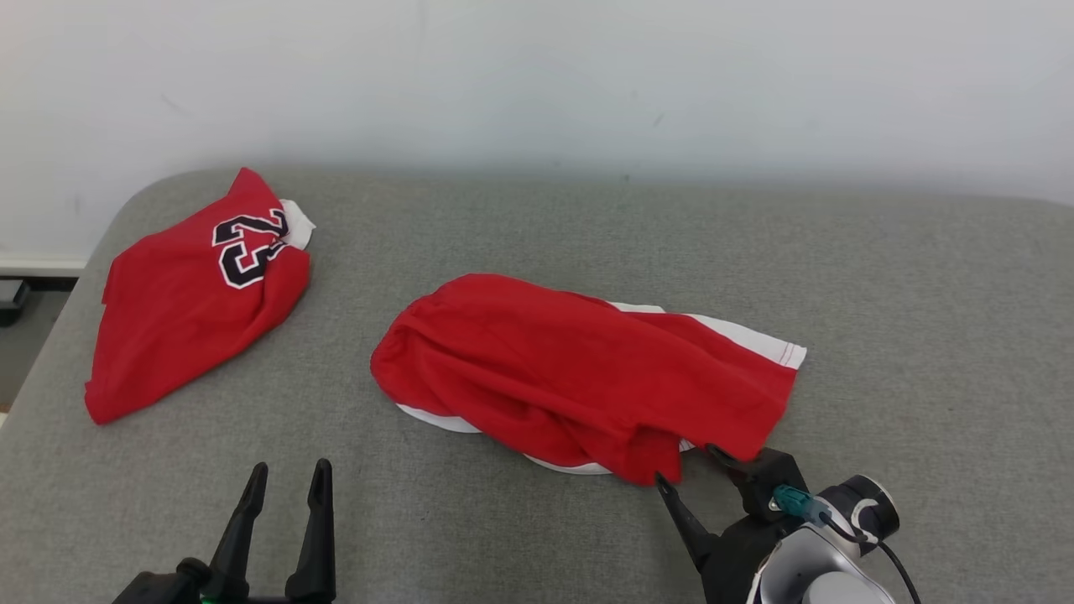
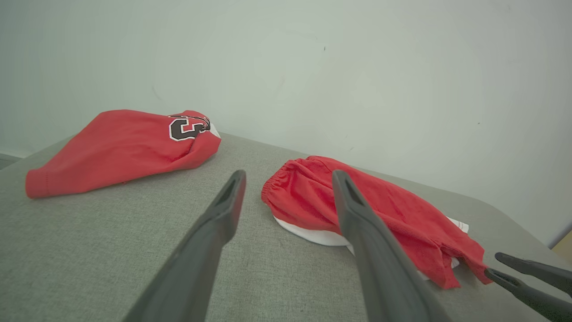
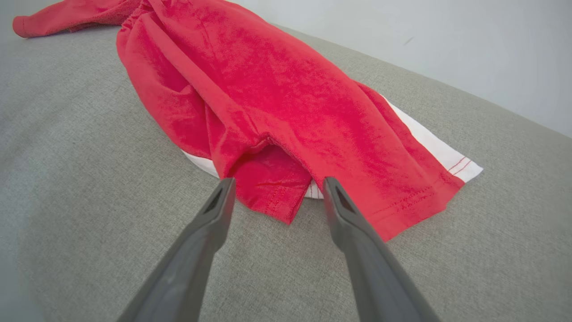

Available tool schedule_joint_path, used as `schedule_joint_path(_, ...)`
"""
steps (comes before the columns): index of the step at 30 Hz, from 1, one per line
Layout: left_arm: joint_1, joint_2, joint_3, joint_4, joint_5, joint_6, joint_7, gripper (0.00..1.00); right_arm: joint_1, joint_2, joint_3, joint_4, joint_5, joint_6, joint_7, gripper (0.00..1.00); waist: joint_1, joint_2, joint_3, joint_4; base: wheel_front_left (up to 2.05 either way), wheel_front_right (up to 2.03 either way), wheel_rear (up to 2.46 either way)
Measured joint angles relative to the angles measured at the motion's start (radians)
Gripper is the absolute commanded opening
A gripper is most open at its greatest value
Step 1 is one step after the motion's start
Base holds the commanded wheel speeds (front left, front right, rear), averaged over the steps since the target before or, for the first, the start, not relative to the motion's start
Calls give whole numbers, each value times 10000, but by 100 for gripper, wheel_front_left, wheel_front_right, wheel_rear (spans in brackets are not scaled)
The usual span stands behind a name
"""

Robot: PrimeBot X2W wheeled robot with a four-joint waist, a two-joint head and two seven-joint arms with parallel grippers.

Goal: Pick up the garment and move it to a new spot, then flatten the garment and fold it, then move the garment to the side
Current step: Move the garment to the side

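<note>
Lying crumpled at the middle of the grey padded surface (image 1: 906,319), the red shorts (image 1: 579,369) are seen with their white trim mostly hidden. The number on the red jersey (image 1: 185,310), at the far left, is creased and partly hidden. The right gripper (image 1: 686,466) is spread open at the shorts' near hem; the left gripper (image 1: 291,466) is open and empty.

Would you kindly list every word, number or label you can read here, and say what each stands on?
"23": black digits edged in white, on the crumpled red jersey, lying sideways in the head view and creased by a fold.
In the left wrist view the same number shows only in part, too folded to read.
On the red shorts: no readable text.
</note>
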Motion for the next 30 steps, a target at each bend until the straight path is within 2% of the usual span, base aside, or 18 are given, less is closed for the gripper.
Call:
schedule_joint_path(9, -231, -107, -138, 140, 6, -77, 0, 100, -709, 2, 424, 1095, -180, 0, 194, 100, 0, 0, 365, 465, 0, 0, 0)
schedule_joint_path(22, -523, -171, -184, 211, 182, -77, 0, 100, -1207, 2, 4, 2493, -234, 2, -38, 100, 1, 0, 740, 897, 0, 0, 0)
schedule_joint_path(23, -534, -173, -182, 219, 196, -77, 0, 100, -1244, 0, -25, 2552, -234, 2, -67, 90, 1, 0, 748, 899, 0, 0, 0)
schedule_joint_path(25, -553, -174, -182, 247, 230, -77, 0, 100, -1326, 0, -42, 2646, -234, 2, -132, 46, 1, 0, 753, 893, 0, 0, 0)
schedule_joint_path(28, -593, -176, -178, 307, 244, -75, 0, 100, -1414, 0, -77, 2777, -226, 0, -236, 0, 0, 1, 745, 871, 0, 0, 0)
schedule_joint_path(30, -597, -180, -173, 349, 244, -77, 0, 100, -1438, 0, -59, 2811, -134, 2, -305, 0, 0, 1, 727, 856, 0, 0, 0)
